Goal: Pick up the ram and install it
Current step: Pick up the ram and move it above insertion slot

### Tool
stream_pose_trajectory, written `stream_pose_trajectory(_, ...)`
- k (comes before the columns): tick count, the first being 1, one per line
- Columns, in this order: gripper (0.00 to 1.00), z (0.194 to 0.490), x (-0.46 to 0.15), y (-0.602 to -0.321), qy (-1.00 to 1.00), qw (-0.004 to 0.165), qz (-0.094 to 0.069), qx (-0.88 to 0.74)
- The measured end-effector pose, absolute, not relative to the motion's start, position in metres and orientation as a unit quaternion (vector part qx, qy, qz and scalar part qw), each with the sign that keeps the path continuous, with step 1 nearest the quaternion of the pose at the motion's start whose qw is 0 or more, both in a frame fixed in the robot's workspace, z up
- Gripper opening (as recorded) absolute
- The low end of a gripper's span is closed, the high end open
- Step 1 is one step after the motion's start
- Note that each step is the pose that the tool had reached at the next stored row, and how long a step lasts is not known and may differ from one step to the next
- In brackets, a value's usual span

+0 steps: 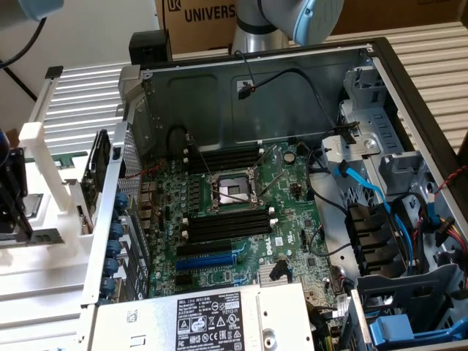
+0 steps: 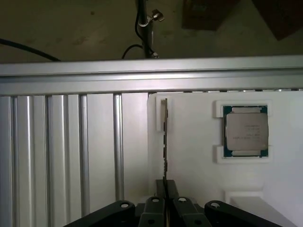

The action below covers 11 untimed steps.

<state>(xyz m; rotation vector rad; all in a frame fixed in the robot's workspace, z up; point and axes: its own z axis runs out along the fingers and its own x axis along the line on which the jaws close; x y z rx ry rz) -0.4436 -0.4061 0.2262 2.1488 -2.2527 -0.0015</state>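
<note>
The ram [image 2: 164, 137] is a thin dark stick seen edge-on, standing upright in a slot of the white holder [image 2: 189, 156]. My gripper [image 2: 165, 191] sits over its near end, with the two fingers pressed against either side of the stick, shut on it. In the exterior view my gripper [image 1: 14, 219] is at the far left edge, over the white holder [image 1: 44, 256], outside the open computer case. The black memory slots [image 1: 227, 223] with white end clips lie on the green motherboard [image 1: 292, 219] inside the case, beside the processor socket [image 1: 230, 191].
A processor chip [image 2: 246, 130] rests in its own recess of the white holder. A black card [image 1: 99, 164] stands between the holder and the case wall [image 1: 117, 219]. More memory slots [image 1: 223, 157], a blue expansion slot [image 1: 208, 258], cables and drive bays [image 1: 395, 219] crowd the case.
</note>
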Motion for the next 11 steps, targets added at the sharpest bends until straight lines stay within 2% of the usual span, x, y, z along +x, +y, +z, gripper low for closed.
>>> stream_pose_trajectory(11, 0.13, 0.251, -0.444, -0.406, -0.739, 0.014, 0.003, 0.674)
